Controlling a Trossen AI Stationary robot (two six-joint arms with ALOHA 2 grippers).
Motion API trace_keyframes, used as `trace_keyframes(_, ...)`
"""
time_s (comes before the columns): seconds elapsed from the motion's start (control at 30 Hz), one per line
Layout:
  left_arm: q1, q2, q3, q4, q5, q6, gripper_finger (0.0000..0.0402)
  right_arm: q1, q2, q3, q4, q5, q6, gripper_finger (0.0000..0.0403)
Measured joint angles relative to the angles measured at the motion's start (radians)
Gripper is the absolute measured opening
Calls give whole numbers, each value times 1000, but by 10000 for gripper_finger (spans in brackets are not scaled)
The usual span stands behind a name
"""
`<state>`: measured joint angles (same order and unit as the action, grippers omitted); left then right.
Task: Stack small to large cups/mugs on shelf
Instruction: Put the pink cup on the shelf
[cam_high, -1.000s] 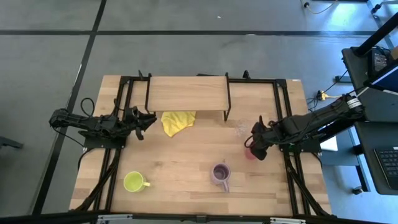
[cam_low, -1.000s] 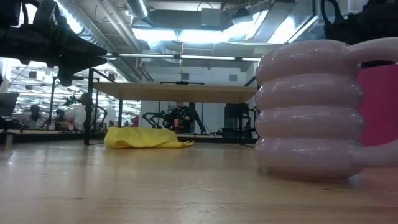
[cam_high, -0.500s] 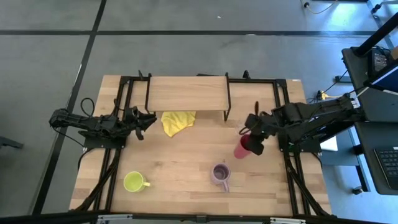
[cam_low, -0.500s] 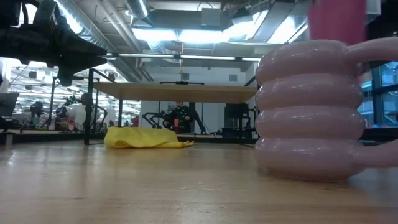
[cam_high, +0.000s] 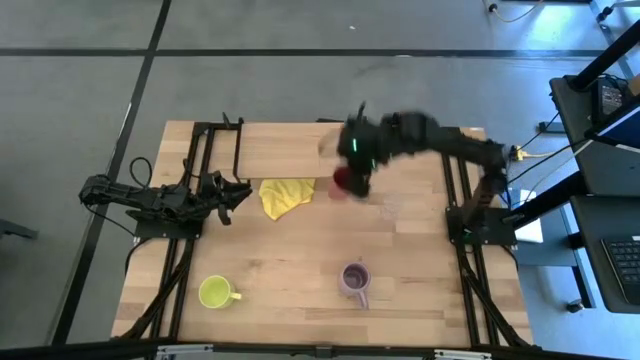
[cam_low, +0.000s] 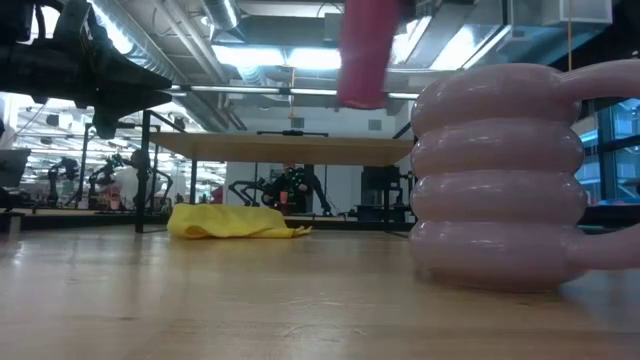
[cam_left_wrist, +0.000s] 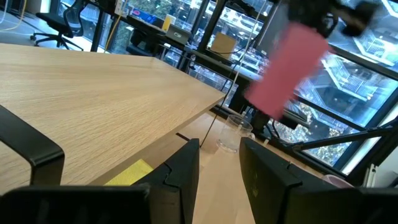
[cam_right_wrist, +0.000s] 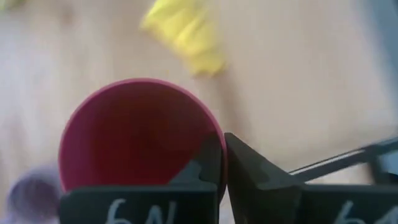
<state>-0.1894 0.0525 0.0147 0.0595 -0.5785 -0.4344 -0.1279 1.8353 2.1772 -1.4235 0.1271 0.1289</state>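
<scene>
My right gripper (cam_high: 352, 170) is shut on the red cup (cam_high: 342, 182) and holds it in the air by the shelf's (cam_high: 295, 150) right end. The low view shows the cup (cam_low: 365, 50) high above the shelf board (cam_low: 290, 148). The lilac mug (cam_high: 354, 280) and the lime-yellow mug (cam_high: 215, 292) stand on their bases near the table's near edge. The tiny clear glass (cam_high: 388, 208) stands right of the shelf leg. My left gripper (cam_high: 235, 190) waits open at the table's left side, beside the yellow cloth (cam_high: 285, 195). My right gripper holds the red cup by its rim (cam_right_wrist: 214, 134). One finger (cam_right_wrist: 208, 165) is inside the cup and the other (cam_right_wrist: 245, 171) outside, with the wall pinched between them. The fingers come from above. The cup hangs below them, lifted clear of table and shelf, slightly tilted.
The yellow cloth (cam_low: 235, 222) lies crumpled on the table under the shelf's front edge. The shelf's black legs (cam_high: 365, 170) stand close to the carried cup. Bare tabletop lies between the two mugs and the shelf.
My right gripper has lifted the red cup off the table's right side. It has carried the cup up and toward the far left, to the shelf's right end. The cup now hangs in the air. My left arm has kept still.
</scene>
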Motion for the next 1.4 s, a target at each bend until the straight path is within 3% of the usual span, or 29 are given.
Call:
trace_keyframes(0.13,0,0,0,0,0,0,110,-174,80,182,-72,-15,-30,7)
trace_keyframes(0.33,0,0,0,0,0,0,110,-321,63,68,-146,-61,-28,8)
trace_keyframes(0.6,0,0,0,0,0,0,110,-304,78,50,80,-106,-15,9)
trace_keyframes(1.03,0,0,0,0,0,0,110,-347,169,58,106,-58,25,10)
trace_keyframes(1.23,0,0,0,0,0,0,110,-354,181,171,-21,-30,47,10)
trace_keyframes(1.4,0,0,0,0,0,0,110,-357,161,159,-169,37,127,10)
